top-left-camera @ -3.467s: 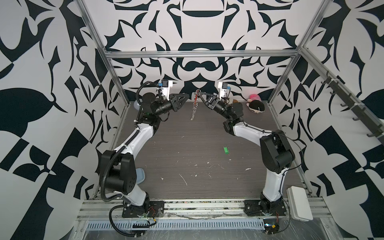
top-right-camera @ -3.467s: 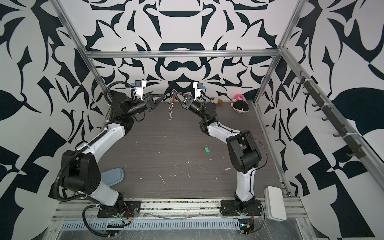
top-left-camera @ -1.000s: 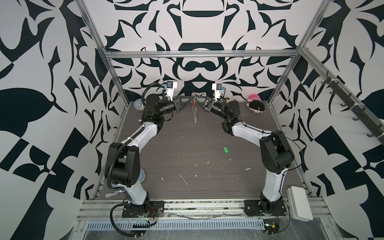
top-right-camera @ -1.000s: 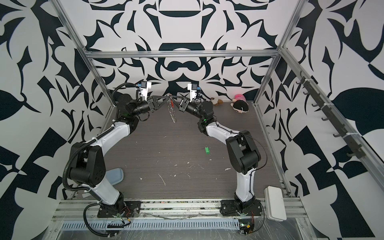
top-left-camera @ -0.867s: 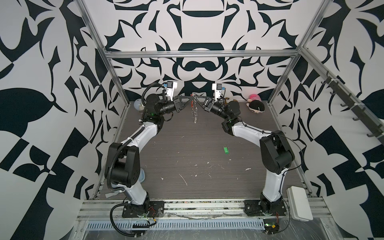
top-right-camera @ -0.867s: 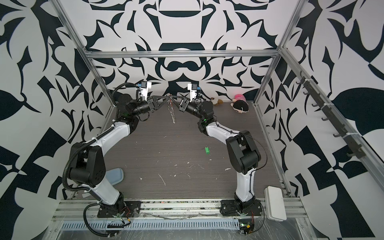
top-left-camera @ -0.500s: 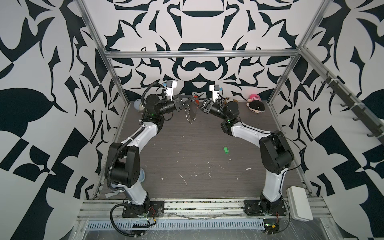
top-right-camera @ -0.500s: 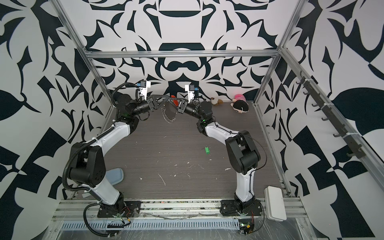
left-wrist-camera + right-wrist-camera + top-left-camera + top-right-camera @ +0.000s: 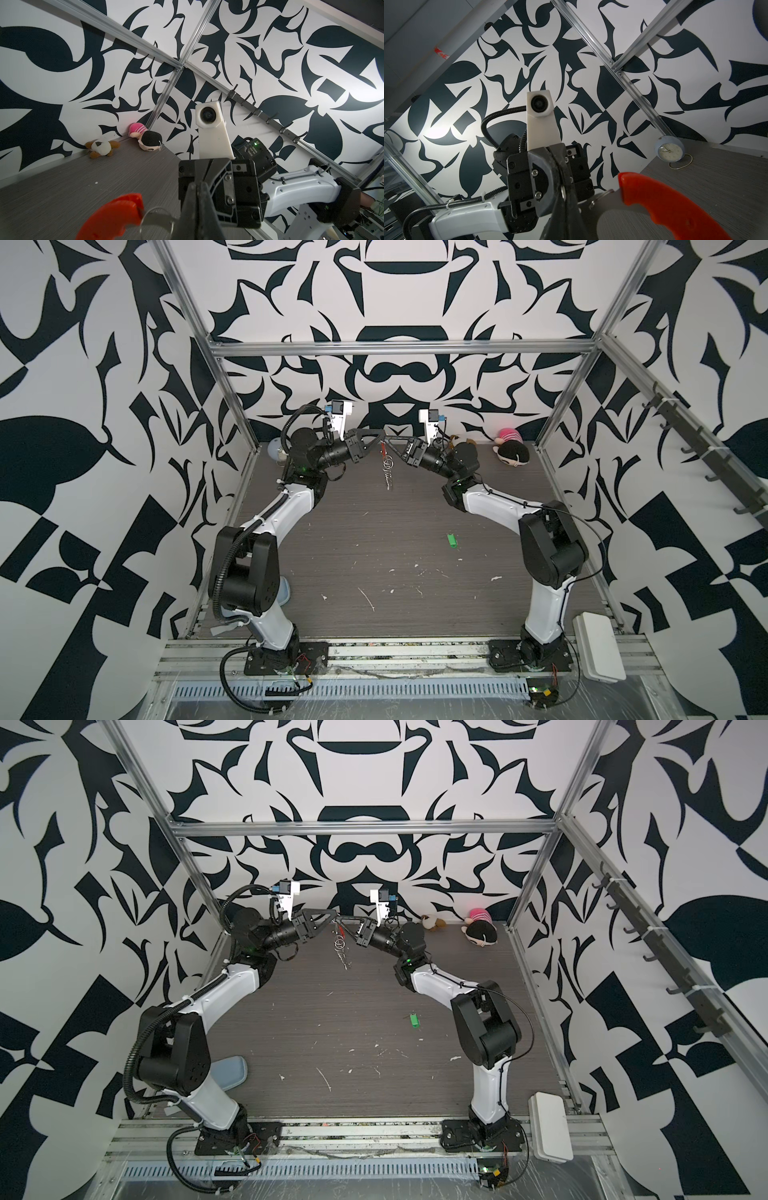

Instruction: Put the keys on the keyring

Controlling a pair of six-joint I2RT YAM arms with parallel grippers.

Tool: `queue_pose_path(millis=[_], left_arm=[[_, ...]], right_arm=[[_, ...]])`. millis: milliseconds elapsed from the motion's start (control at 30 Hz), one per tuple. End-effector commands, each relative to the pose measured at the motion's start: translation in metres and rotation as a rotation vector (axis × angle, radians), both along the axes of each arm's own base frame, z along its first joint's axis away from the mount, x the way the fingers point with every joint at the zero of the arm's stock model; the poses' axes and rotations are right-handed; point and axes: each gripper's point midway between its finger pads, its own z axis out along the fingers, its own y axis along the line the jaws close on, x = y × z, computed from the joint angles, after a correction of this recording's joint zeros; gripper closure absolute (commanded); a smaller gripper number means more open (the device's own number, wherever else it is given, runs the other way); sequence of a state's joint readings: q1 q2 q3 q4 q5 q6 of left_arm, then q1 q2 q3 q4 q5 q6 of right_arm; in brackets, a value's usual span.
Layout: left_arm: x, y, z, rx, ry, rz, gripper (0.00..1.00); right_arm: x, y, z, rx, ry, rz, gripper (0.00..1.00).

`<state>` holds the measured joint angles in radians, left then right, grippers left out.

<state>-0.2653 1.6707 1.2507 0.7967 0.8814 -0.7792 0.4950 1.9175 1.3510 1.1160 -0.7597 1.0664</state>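
The keyring [image 9: 387,466], a silver wire loop with a red-orange piece [image 9: 382,446] and small rings, hangs above the back of the table in both top views [image 9: 340,947]. My left gripper [image 9: 379,440] and right gripper [image 9: 389,441] meet tip to tip at its top, both shut on its wire. The left wrist view shows my shut left gripper [image 9: 198,207] with the wire and red piece [image 9: 112,218] beside it. In the right wrist view my right gripper [image 9: 563,193] pinches silver metal next to the red piece [image 9: 675,203]. The keys, a green tag [image 9: 451,540], lie alone on the table, right of centre.
Two plush toys [image 9: 513,451] [image 9: 457,442] lie along the back wall at the right. A small blue clock [image 9: 669,149] stands in the back left corner. A white box [image 9: 598,645] sits at the front right. White scraps dot the table [image 9: 374,572].
The left gripper came across to the keyring held by the right gripper. Half a second ago the loop was pulled out toward the left; it now hangs straight down below both tips.
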Motion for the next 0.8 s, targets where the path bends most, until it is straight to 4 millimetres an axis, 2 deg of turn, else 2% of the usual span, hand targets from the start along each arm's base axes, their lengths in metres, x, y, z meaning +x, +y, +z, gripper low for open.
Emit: queue_pose_path(millis=[0,67,167,233,367,433,600,767], left_arm=[[-0.027,-0.006,0.004,0.049,-0.051,-0.074,1.0],[-0.031,-0.007,-0.002,0.101,-0.041,-0.086,1.0],[-0.041,-0.007,-0.013,0.205,-0.03,-0.118,1.0],[-0.048,-0.006,-0.021,0.281,-0.036,-0.138,1.0],[-0.062,-0.002,-0.03,0.4,-0.064,-0.18,1.0],[-0.064,-0.001,-0.03,0.423,-0.077,-0.193,1.0],[-0.066,-0.001,-0.03,0.472,-0.105,-0.222,1.0],[-0.065,-0.002,-0.03,0.483,-0.123,-0.238,1.0]], right_arm=[[-0.021,-0.011,0.036,0.013,-0.097,0.019,0.9],[-0.019,-0.015,0.022,-0.048,-0.074,0.003,0.67],[-0.02,-0.026,0.001,-0.153,-0.072,-0.029,0.61],[-0.019,-0.035,-0.012,-0.233,-0.083,-0.069,0.61],[-0.027,-0.035,-0.032,-0.446,-0.154,-0.081,0.74],[-0.03,-0.033,-0.035,-0.492,-0.187,-0.065,0.78],[-0.037,-0.031,-0.036,-0.502,-0.207,-0.029,0.78],[-0.047,-0.023,-0.027,-0.463,-0.222,0.02,0.79]])
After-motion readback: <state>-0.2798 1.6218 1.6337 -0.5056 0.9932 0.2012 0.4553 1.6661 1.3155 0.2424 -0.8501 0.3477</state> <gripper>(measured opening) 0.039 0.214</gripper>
